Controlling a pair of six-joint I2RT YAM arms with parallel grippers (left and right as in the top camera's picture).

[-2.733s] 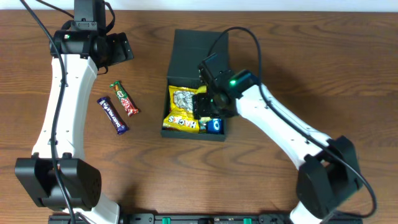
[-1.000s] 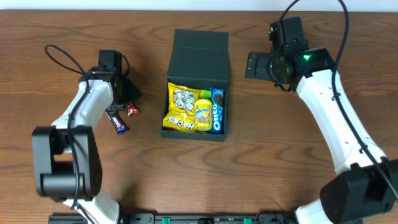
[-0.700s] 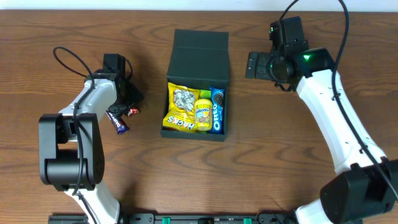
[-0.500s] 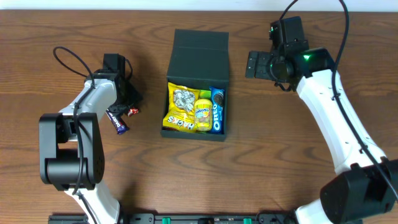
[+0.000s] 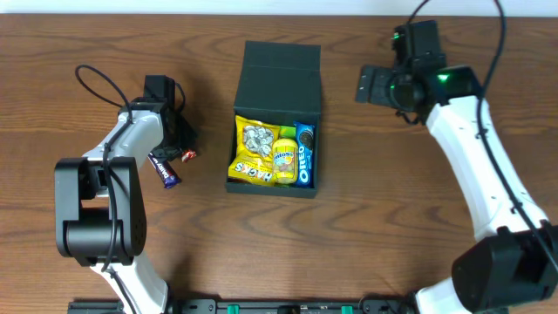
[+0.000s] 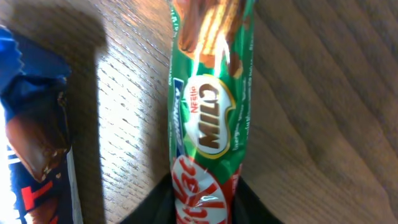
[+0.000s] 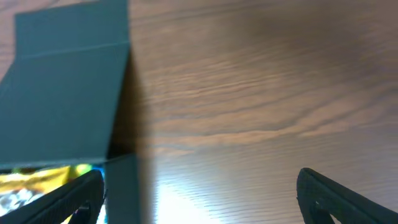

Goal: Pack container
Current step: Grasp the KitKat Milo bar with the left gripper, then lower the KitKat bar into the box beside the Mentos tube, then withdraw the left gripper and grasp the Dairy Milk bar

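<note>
My left gripper (image 5: 180, 142) is clamped on the green snack bar (image 6: 211, 124). My right gripper (image 5: 373, 85) hangs spread wide just right of the open container (image 5: 281, 65), which sits mid-table (image 5: 366, 218) holding snacks (image 5: 261, 153).

Dark brown wood-grain table (image 5: 366, 253), pale strip (image 5: 218, 5) along far edge.

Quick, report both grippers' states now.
Left gripper: jaws closed on the green Milo bar.
Right gripper: jaws open, holding nothing.

We find overhead looking straight down on the table (image 5: 261, 244); left wrist close above the Milo bar (image 6: 211, 124); right wrist shares the container (image 7: 62, 93).
</note>
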